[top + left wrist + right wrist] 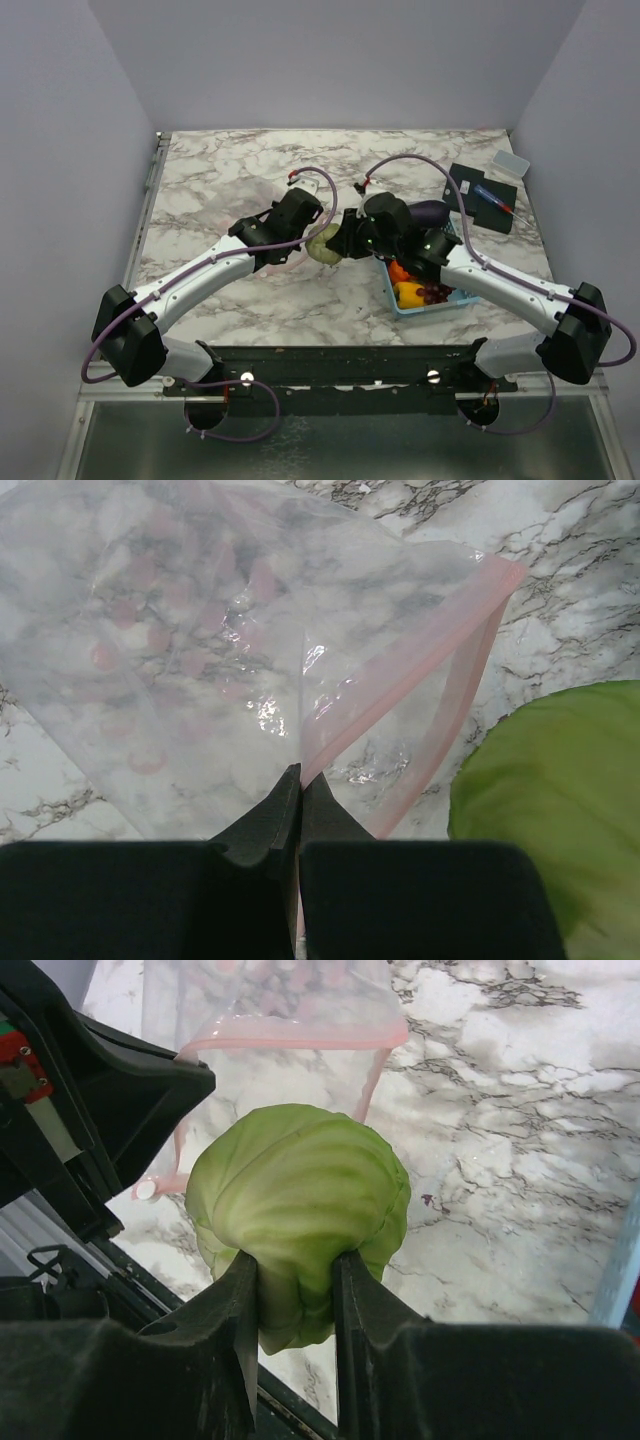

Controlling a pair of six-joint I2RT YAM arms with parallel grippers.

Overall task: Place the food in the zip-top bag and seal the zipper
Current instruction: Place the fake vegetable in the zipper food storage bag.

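Observation:
My left gripper [300, 775] is shut on the mouth edge of the clear zip-top bag [180, 630]. Its pinkish-red zipper [420, 650] runs out from between the fingers, and the mouth gapes open. My right gripper [295, 1260] pinches the base of the green cabbage [300, 1190], holding it just in front of the bag's mouth [300, 1032]. From above, the cabbage [322, 245] hangs between the left gripper [305, 225] and the right gripper [345, 240]. An orange pumpkin [399, 271], a yellow pepper [408, 292] and dark grapes [435, 293] lie in the basket. A purple eggplant [428, 212] shows behind the right arm.
The light-blue basket [405, 307] stands right of centre under the right arm. A black flat item [485, 195] and a small clear box [510, 163] lie at the back right. The left arm's black body [90, 1100] crowds the cabbage's left side.

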